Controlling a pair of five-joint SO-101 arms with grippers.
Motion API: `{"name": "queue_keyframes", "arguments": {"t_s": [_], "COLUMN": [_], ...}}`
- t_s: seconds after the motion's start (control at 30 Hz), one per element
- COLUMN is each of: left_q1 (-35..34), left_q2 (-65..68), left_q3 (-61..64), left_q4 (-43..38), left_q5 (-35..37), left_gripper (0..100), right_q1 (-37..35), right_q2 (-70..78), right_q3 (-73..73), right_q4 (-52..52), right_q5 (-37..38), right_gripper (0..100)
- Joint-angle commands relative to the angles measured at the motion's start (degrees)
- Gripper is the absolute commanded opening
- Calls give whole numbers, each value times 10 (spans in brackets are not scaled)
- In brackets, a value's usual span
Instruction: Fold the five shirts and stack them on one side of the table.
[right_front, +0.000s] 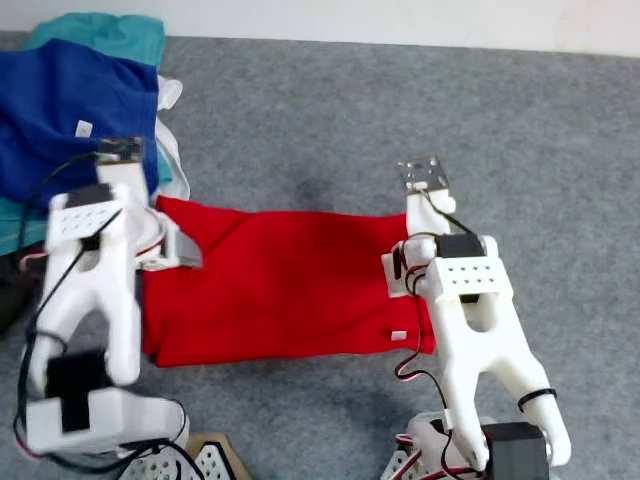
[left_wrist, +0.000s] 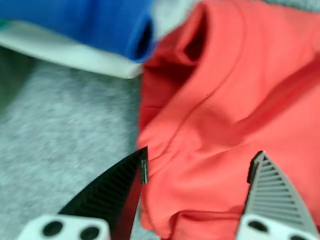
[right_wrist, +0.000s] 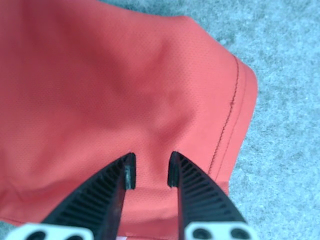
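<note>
From the high view, the red shirt (right_front: 280, 290) lies on the grey table (right_front: 400, 110) as a long, partly folded band. My left arm (right_front: 90, 280) stands at one end of it and my right arm (right_front: 470, 300) at the other. Beyond the left-arm end of the red shirt is a loose pile: a blue shirt (right_front: 70, 110) on top, with a teal shirt (right_front: 110, 35) and a white shirt (right_front: 168, 95) showing under it. That end of the red shirt reaches right up to the pile.

In the left wrist view, my left gripper (left_wrist: 200, 167) has its fingers wide apart, with rumpled red cloth between and below them. The blue sleeve opening and the white edge lie just beside the red shirt's crumpled corner. I'll have to grab red cloth alone.

In the right wrist view, my right gripper (right_wrist: 150, 170) has its fingers only a little apart, low over the red shirt near its stitched hem. Smooth cloth shows in the gap. As far as I can judge, I'm not clamped on it.

The shirt looks light, thin and limp. It'll sag and bunch wherever I don't support it, and one pinch will drag the layers unevenly. I'd grip it at the end corners, close to the hem where the seam gives some body, catching every layer and lifting both ends together.
</note>
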Motion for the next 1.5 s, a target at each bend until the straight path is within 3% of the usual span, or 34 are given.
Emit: {"name": "queue_keyframes", "arguments": {"t_s": [0.0,0.23,0.57,0.97,1.27,1.47], "left_q1": [36,33,-12,6,39,48], "left_q2": [52,92,10,189,174,169], "left_q3": [-43,-58,-92,-169,-175,-178], "left_q4": [-35,-52,-11,-11,-11,-11], "left_q5": [7,7,6,7,23,47], "left_gripper": [323,322,322,322,153,147], "right_q1": [-6,-6,-6,-6,-6,-6], "right_q2": [-14,-14,-14,-14,-14,-14], "right_q3": [-7,-4,-3,-2,-2,-2], "right_q4": [-9,-9,-9,-9,-9,-9], "right_q5": [-6,-6,-6,-6,-6,-6], "right_gripper": [116,116,116,116,116,116]}}
